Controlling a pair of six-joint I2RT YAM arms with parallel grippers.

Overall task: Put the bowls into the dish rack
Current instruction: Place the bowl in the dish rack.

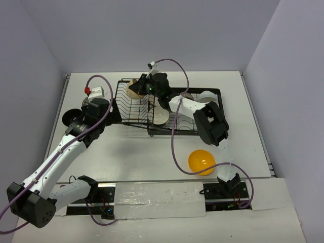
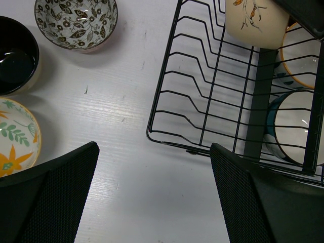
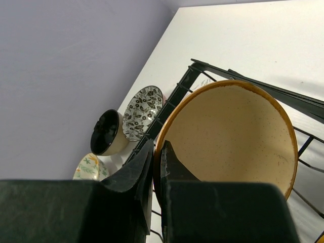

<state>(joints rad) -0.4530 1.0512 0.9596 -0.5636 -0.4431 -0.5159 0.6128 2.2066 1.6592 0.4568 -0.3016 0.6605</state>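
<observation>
Closest to the right wrist camera, the right end effector is clenched on the brown-edged rim of a tan bowl, one finger inside the rim and one outside. The bowl is tipped up on edge, its hollow facing the lens.

The white desk carries everything. On its far half sits the black dish rack, a wire basket section on the left joined to a flatter tray section on the right. The right arm reaches across the rack and holds the tan bowl at the basket's far left corner; whether it touches the wires cannot be told. The left end effector hangs released, fingers spread wide and empty, above bare desk just beside the rack's near left corner.

A white bowl leans on its side in the rack's middle. An orange-yellow bowl sits upright on the desk in front of the rack, near the right arm's base. Left of the rack, three bowls stand upright close together on the desk: a black-and-white flowered bowl, a black bowl and a cream bowl painted with green leaves.
</observation>
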